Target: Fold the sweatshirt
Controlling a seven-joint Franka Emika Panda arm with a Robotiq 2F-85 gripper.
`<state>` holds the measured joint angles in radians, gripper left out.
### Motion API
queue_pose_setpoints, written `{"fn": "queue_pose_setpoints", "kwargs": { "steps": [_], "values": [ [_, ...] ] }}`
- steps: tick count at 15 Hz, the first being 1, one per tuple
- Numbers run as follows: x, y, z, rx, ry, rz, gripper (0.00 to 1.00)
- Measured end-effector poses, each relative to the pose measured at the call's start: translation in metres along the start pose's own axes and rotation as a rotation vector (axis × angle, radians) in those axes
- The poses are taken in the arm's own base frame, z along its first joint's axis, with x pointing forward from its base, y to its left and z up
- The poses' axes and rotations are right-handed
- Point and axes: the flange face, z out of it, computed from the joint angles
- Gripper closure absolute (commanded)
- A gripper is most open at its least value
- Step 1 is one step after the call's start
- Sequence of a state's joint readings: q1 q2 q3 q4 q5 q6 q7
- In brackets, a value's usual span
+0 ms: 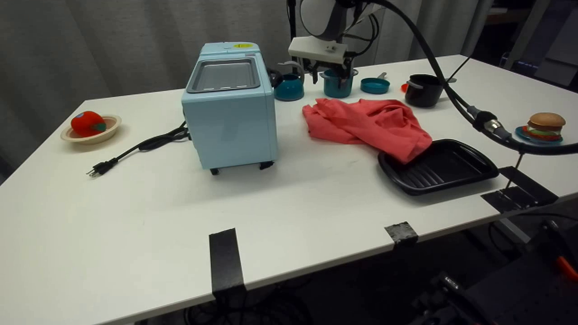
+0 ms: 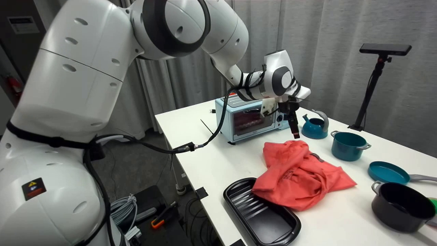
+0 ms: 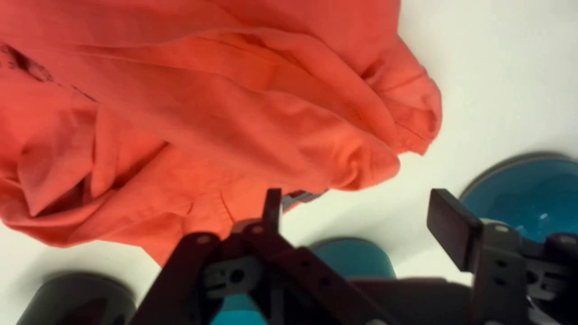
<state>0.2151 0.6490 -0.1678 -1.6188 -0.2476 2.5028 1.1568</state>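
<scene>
The coral-red sweatshirt lies rumpled on the table in both exterior views. One corner rests over the edge of the black tray. My gripper hangs above the table at the sweatshirt's edge near the teal pots; it also shows in an exterior view. In the wrist view the gripper is open, with its fingers wide apart and nothing between them. The sweatshirt fills the upper left there, and a grey tag or zip piece shows at its edge beside the left finger.
A light-blue toaster oven stands beside the gripper. A teal kettle, a teal pot, a teal pan and a black pot line the far side. A toy burger and a bowl stand farther off.
</scene>
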Motion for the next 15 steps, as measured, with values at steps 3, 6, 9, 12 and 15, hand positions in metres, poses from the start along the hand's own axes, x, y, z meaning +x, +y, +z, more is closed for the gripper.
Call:
{"fn": "queue_pose_setpoints", "kwargs": {
  "steps": [3, 6, 9, 12, 15],
  "values": [
    [-0.02, 0.022, -0.003, -0.056, -0.108, -0.117, 0.0],
    [-0.029, 0.053, -0.014, -0.133, -0.185, -0.234, 0.0],
    [-0.038, 0.084, -0.018, -0.184, -0.248, -0.331, 0.0],
    [-0.052, 0.112, -0.008, -0.213, -0.301, -0.407, 0.0],
    [-0.066, 0.137, 0.007, -0.246, -0.353, -0.449, 0.0]
  ]
}}
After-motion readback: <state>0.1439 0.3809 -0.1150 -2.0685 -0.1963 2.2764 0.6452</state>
